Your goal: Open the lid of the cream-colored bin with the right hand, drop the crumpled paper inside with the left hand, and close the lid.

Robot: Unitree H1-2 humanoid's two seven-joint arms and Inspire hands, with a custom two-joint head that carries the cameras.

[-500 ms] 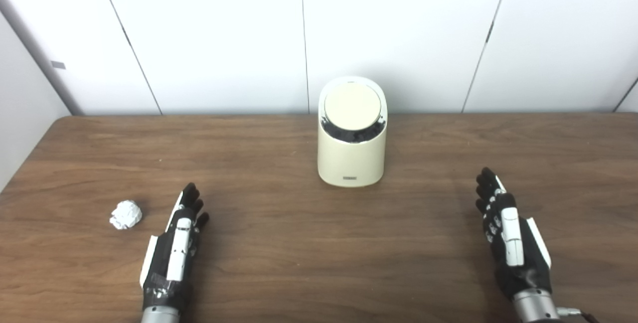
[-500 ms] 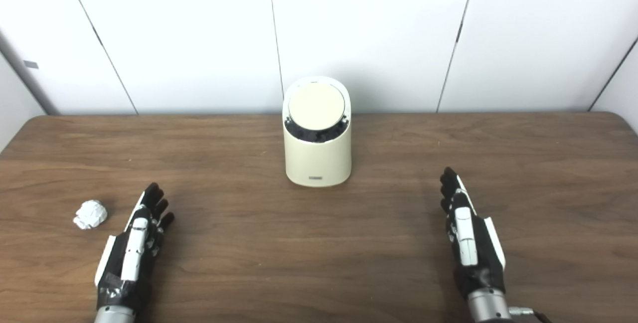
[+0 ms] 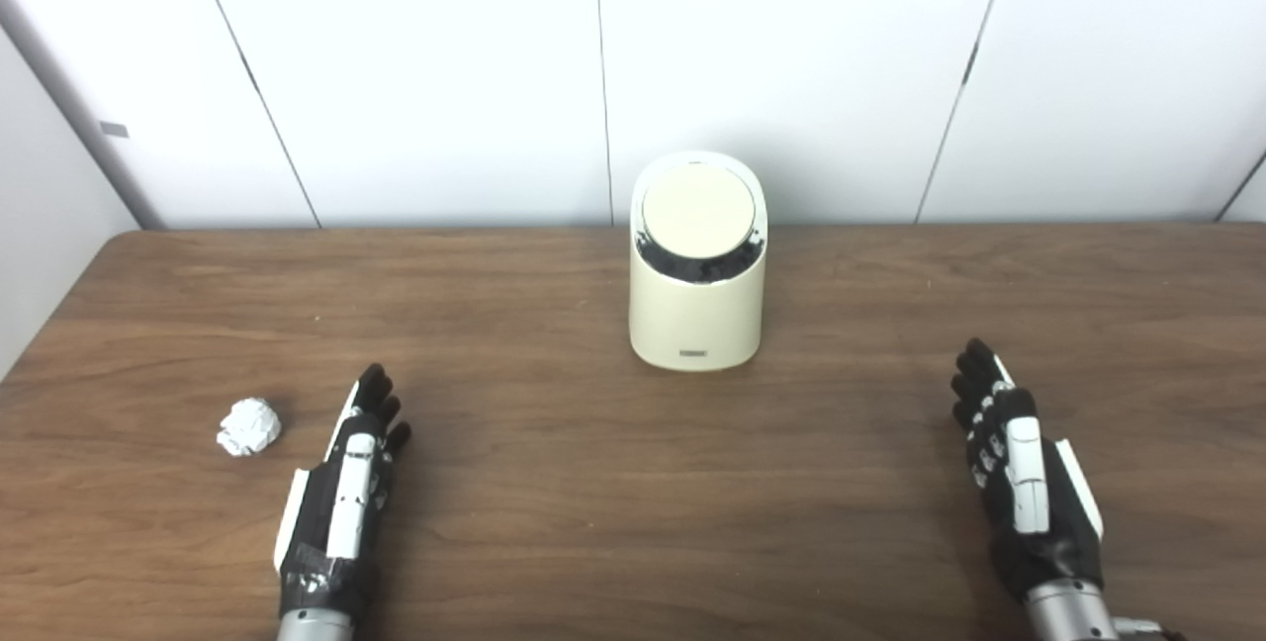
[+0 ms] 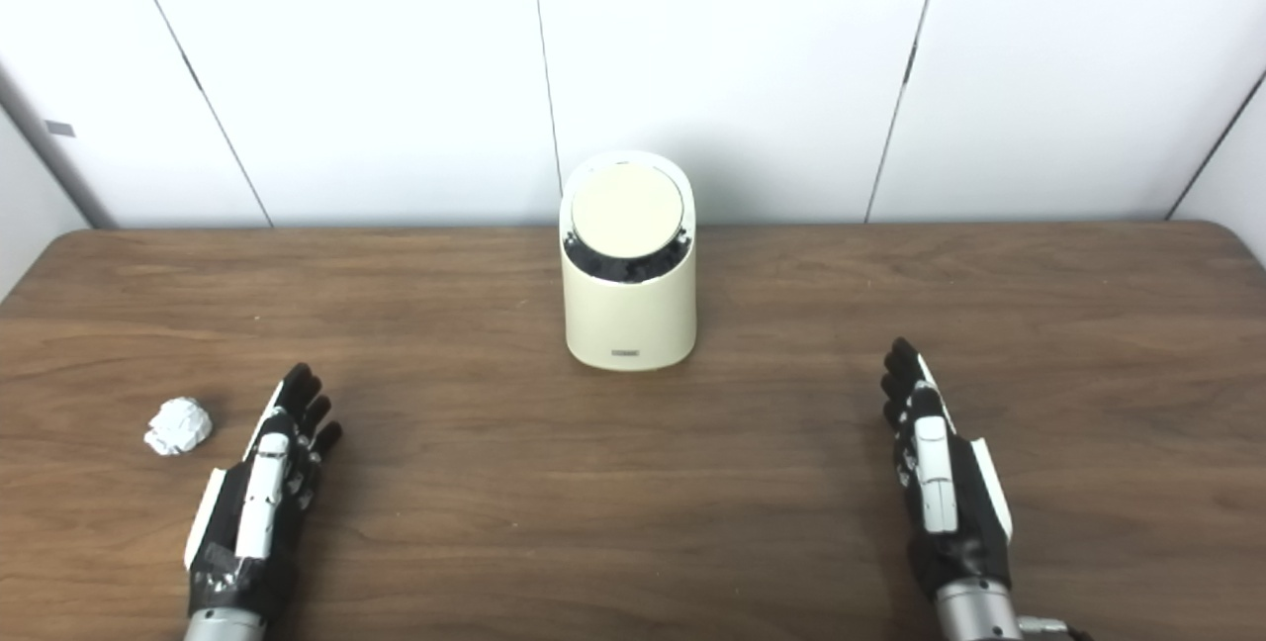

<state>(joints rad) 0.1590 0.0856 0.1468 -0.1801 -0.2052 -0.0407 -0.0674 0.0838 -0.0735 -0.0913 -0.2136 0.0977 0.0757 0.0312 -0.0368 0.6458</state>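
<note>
The cream-colored bin (image 3: 698, 300) stands upright at the middle back of the wooden table (image 3: 554, 483), its round lid (image 3: 698, 210) shut. The crumpled white paper (image 3: 249, 426) lies on the table at the front left. My left hand (image 3: 341, 498) is open and empty, fingers straight, just to the right of the paper and apart from it. My right hand (image 3: 1024, 478) is open and empty at the front right, well to the right of the bin and nearer than it. The bin also shows in the right eye view (image 4: 629, 305).
White wall panels (image 3: 415, 67) stand behind the table's far edge. The table's left edge (image 3: 59, 315) runs well to the left of the paper.
Both hands have stayed almost in place. The bin and the paper have not moved.
</note>
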